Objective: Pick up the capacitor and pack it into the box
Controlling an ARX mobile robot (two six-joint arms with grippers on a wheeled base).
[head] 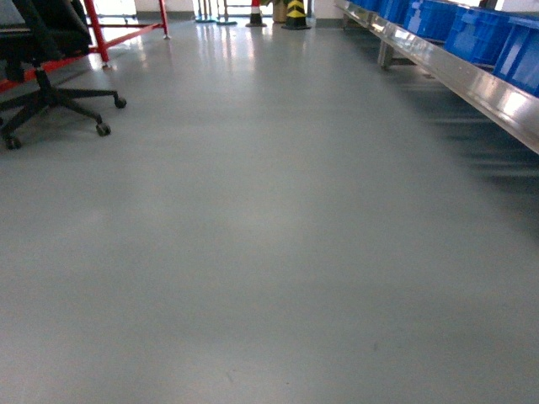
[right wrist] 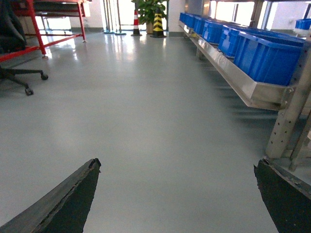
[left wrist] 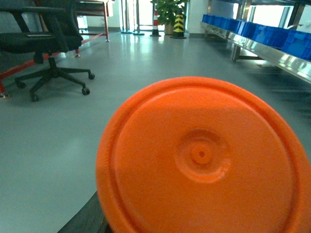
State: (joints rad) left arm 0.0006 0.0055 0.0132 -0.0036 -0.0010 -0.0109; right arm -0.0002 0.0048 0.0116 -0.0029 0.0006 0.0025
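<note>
Right gripper (right wrist: 177, 165): released, fingers wide apart, nothing between them. Left gripper: only one dark finger (left wrist: 87, 221) shows; judged clenched on the capacitor (left wrist: 204, 160), whose orange end fills the left wrist view, clear of the ground.

Grey floor (head: 269, 252) ahead. Steel rack (head: 472, 80) on the right carries blue bins (head: 484, 34). Office chair (head: 50, 93) far left. The box is not in view.

Risk: the grip cannot be checked; a jolt in transit could let the capacitor slip and roll away. The blocked wrist view would hamper placing.

No legible writing.
</note>
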